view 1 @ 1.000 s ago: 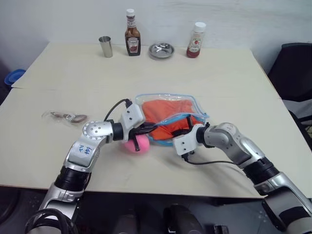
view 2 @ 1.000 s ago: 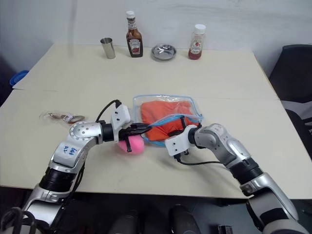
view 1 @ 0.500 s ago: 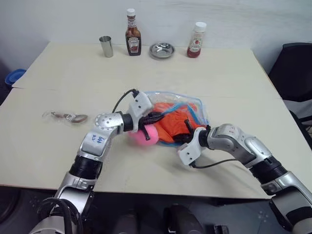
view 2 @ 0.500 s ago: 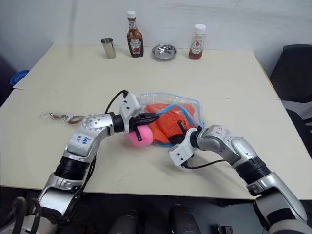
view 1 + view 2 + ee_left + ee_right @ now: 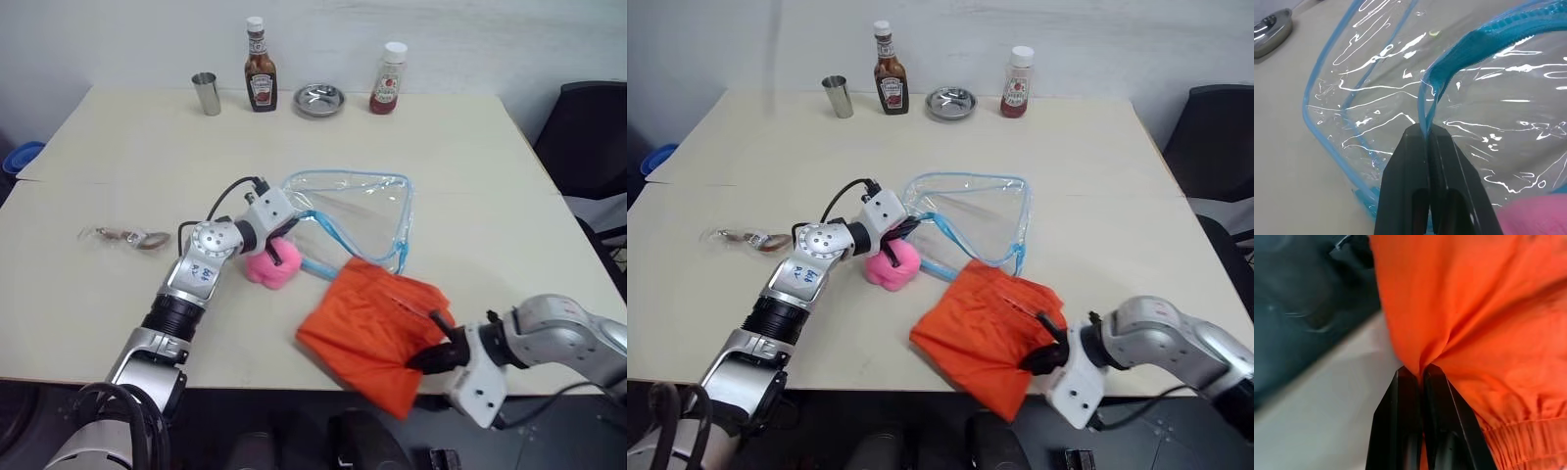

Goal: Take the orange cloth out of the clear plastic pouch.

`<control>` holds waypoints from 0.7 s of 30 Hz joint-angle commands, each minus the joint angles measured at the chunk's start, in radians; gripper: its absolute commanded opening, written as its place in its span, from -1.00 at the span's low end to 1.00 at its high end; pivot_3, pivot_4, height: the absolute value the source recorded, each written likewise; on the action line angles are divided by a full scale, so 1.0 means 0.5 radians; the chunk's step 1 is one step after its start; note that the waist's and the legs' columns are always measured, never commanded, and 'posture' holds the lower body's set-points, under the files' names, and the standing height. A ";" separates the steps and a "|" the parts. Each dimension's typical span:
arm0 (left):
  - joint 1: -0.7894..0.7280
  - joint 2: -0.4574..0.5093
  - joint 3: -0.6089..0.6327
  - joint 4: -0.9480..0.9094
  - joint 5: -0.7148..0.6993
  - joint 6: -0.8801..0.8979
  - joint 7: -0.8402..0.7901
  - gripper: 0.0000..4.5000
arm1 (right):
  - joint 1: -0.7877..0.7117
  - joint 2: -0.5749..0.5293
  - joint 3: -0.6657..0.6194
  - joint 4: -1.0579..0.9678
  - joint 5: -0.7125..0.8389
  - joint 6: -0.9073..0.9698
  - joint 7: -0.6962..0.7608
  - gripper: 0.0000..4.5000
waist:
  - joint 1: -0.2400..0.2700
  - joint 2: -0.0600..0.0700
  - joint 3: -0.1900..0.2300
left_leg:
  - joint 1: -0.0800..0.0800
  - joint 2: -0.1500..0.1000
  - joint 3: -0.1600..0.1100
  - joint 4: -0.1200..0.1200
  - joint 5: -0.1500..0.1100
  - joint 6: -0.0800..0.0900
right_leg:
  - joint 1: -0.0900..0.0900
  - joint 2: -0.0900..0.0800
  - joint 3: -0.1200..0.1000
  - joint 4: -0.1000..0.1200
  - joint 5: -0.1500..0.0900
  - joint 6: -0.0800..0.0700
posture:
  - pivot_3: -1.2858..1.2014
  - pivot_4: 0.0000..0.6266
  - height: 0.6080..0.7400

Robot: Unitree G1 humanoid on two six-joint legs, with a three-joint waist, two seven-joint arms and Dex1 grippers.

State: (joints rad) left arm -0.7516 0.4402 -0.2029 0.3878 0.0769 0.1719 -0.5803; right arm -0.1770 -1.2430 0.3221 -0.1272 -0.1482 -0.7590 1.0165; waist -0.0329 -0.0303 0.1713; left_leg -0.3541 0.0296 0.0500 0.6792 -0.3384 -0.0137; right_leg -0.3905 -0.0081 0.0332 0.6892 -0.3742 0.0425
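- Left wrist view: left gripper [image 5: 1426, 134] jaws pinch the clear plastic pouch [image 5: 1400, 93] by its blue zipper edging.
- Right gripper [image 5: 1420, 374] jaws clamp the orange cloth [image 5: 377, 328], outside the pouch.
- No writing is legible.

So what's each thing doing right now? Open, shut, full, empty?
clear plastic pouch: open, empty, pinched at its blue edge.
orange cloth: out of the pouch, hanging over the table's front edge.
left gripper: shut on the pouch's edging.
right gripper: shut on the cloth.
pink plush charm: lying beside the pouch.
two sauce bottles: upright, capped.
metal cup: upright.
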 commanded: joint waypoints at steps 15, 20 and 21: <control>0.700 0.573 -0.047 -1.111 -0.174 0.225 -0.753 -1.00 | 0.517 0.324 -0.886 0.281 0.150 0.972 -0.574 -0.97 | 0.007 0.007 -0.002 | 0.003 -0.001 0.001 -0.011 0.000 0.000 | 0.005 0.000 0.002 -0.008 0.000 0.000 | 0.03 -0.52 1.00; 0.771 0.668 -0.068 -1.220 -0.209 0.198 -0.885 -1.00 | 0.569 0.474 -0.875 0.021 0.229 1.203 -0.567 -0.97 | 0.000 0.009 -0.003 | 0.004 0.000 0.001 -0.026 0.001 -0.001 | 0.003 0.001 0.002 -0.016 0.000 0.000 | 0.03 -0.52 1.00; 0.784 0.683 -0.068 -1.235 -0.211 0.211 -0.895 -1.00 | 0.565 0.504 -0.885 -0.015 0.248 1.254 -0.569 -0.97 | -0.003 0.009 -0.003 | 0.003 0.000 0.001 -0.028 0.001 -0.001 | 0.001 0.002 0.003 -0.017 0.000 0.000 | 0.03 -0.52 1.00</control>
State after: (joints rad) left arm -0.3929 0.7660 -0.2065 -0.2113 -0.0308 0.2702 -0.9858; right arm 0.1039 -1.0002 -0.0918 -0.0832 -0.0533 -0.1663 0.7379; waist -0.0341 -0.0258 0.1699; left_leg -0.3525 0.0298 0.0506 0.6650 -0.3377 -0.0146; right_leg -0.3899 -0.0069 0.0345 0.6807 -0.3743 0.0424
